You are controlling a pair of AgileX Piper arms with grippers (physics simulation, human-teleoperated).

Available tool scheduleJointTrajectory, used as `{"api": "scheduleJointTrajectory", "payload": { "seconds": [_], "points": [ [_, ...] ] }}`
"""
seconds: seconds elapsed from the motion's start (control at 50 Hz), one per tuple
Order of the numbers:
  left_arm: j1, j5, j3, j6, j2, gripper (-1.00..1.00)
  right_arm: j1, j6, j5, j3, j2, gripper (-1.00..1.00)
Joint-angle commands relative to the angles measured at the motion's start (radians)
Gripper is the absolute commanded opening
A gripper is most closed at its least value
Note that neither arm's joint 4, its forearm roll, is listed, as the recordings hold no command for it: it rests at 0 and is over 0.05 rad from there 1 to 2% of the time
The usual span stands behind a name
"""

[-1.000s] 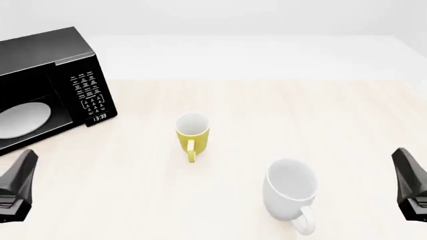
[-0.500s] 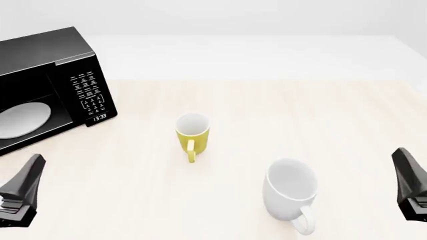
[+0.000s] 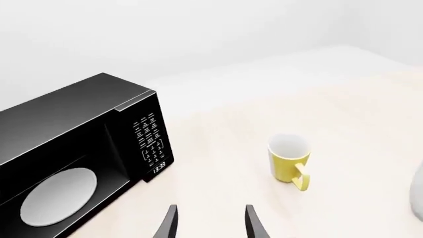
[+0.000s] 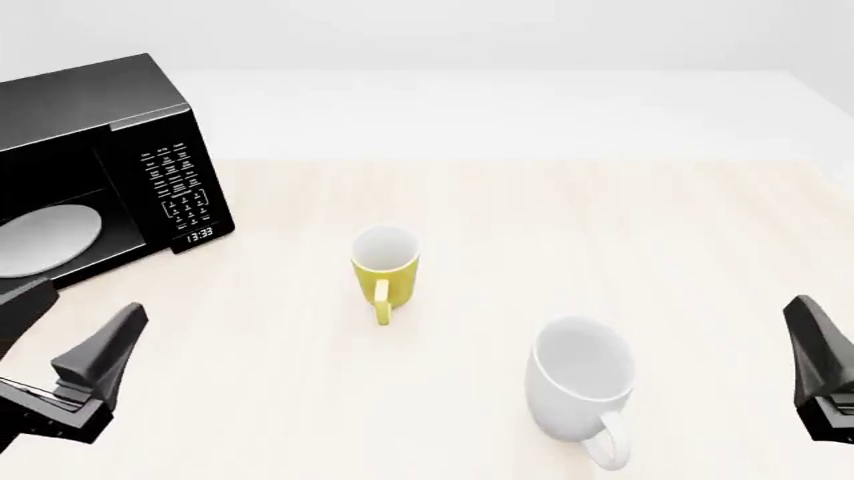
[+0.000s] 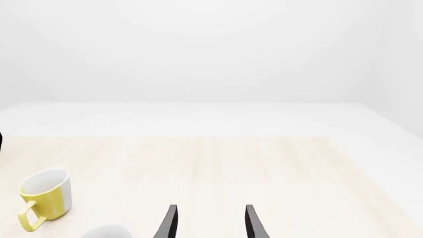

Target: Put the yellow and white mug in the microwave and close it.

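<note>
The yellow and white mug [image 4: 384, 268] stands upright mid-table, its handle toward my side; it also shows in the wrist views [image 3: 289, 157] [image 5: 45, 194]. The black microwave [image 4: 120, 130] sits at the far left, its cavity showing the white turntable plate [image 4: 47, 240] [image 3: 56, 196]; its door is out of view. My left gripper [image 4: 94, 298] hangs open near the front left, angled toward the mug, well short of it. My right gripper [image 4: 825, 350] sits at the right edge, open in the right wrist view [image 5: 210, 210], nothing between its fingers.
A larger all-white mug [image 4: 581, 385] stands upright right of and nearer than the yellow mug, handle toward me; its edge shows in the wrist views [image 3: 417, 198] [image 5: 109, 232]. The light wooden table [image 4: 601, 230] ends at a white surface behind.
My left gripper has moved right and forward and turned toward the mugs. The right gripper, both mugs and the microwave have stayed put.
</note>
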Motion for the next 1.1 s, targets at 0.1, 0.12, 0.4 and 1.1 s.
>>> {"api": "scheduleJointTrajectory", "payload": {
  "seconds": [0.1, 0.12, 0.4, 1.1],
  "points": [
    [-0.117, -0.077, -0.081, -0.045, 0.212, 1.00, 0.000, 0.000, 0.000, 0.001, -0.001, 1.00],
    [-0.127, -0.085, -0.091, -0.060, 0.242, 1.00, 0.000, 0.000, 0.000, 0.001, -0.001, 1.00],
    [-0.197, -0.149, -0.166, -0.138, 0.435, 1.00, 0.000, 0.000, 0.000, 0.001, -0.001, 1.00],
    [-0.301, -0.295, -0.267, -0.287, 0.825, 1.00, 0.000, 0.000, 0.000, 0.001, -0.001, 1.00]
  ]
}}
